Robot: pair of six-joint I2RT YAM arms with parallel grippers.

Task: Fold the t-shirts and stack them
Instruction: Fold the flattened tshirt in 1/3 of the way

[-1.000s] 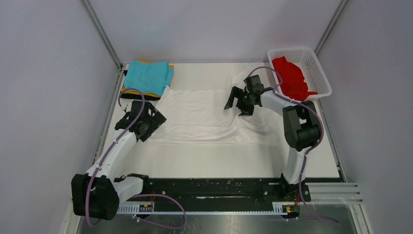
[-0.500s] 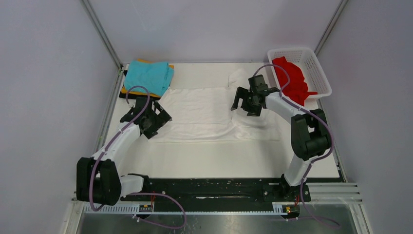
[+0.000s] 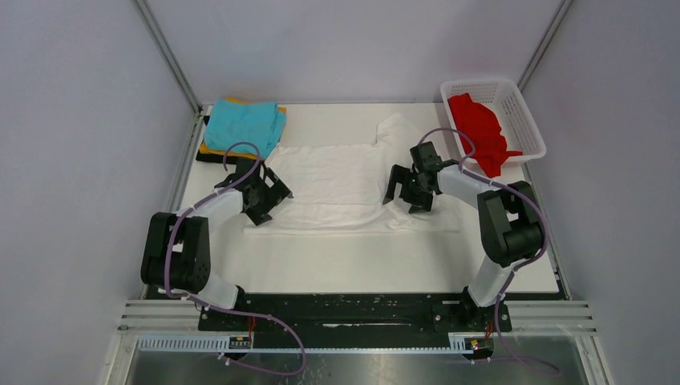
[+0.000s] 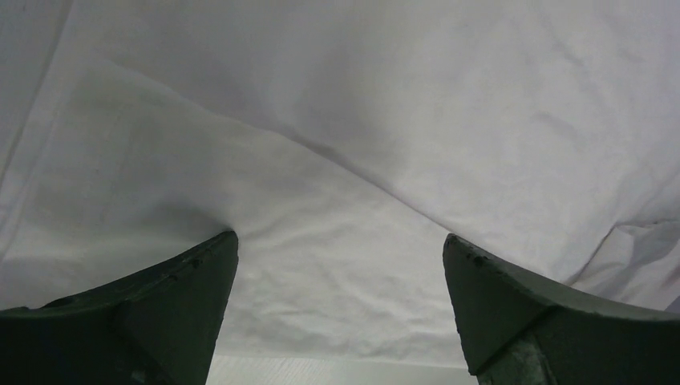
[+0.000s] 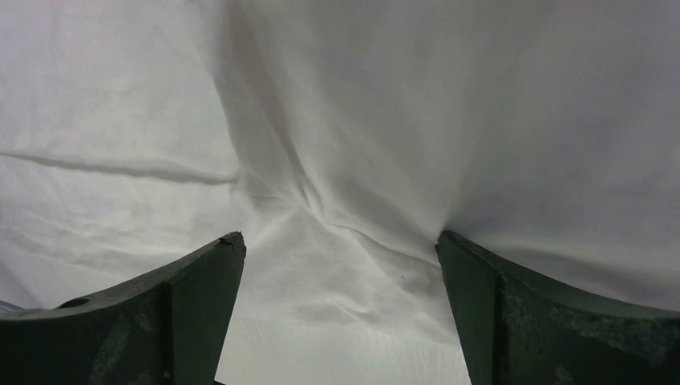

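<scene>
Your table (image 3: pixel 361 261) holds the white t-shirt (image 3: pixel 337 180), spread out at its middle.
The teal t-shirt (image 3: pixel 244 124) tops the far-left stack; the red t-shirt (image 3: pixel 481 132) lies in the basket (image 3: pixel 525 112). Your left gripper (image 3: pixel 269 195) and right gripper (image 3: pixel 407 191) rest on the white t-shirt's two sides, fingers spread wide, released.

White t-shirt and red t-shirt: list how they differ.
The white t-shirt lies spread out on the table; the red t-shirt sits crumpled in the mesh basket. The white t-shirt covers far more area than the bunched red t-shirt. Both are unfolded, and neither is on the folded stack.
</scene>
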